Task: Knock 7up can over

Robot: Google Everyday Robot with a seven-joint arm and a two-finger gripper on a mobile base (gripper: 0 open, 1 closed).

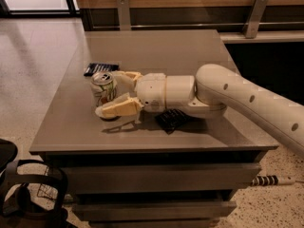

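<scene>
The 7up can (103,88) stands upright on the left part of the grey table (156,51), whitish-silver with green lettering and a pull-tab top. My gripper (112,93) reaches in from the right at can height. Its two yellowish fingers (118,108) are spread, one in front of the can and one behind it, so the can sits between them. The front finger touches or nearly touches the can's base. The white arm runs off to the right edge.
A flat dark blue packet (100,68) lies just behind the can. A flat black snack-bar wrapper (172,119) lies under the wrist. The table's left and front edges are close to the can. Part of a black office chair shows at lower left.
</scene>
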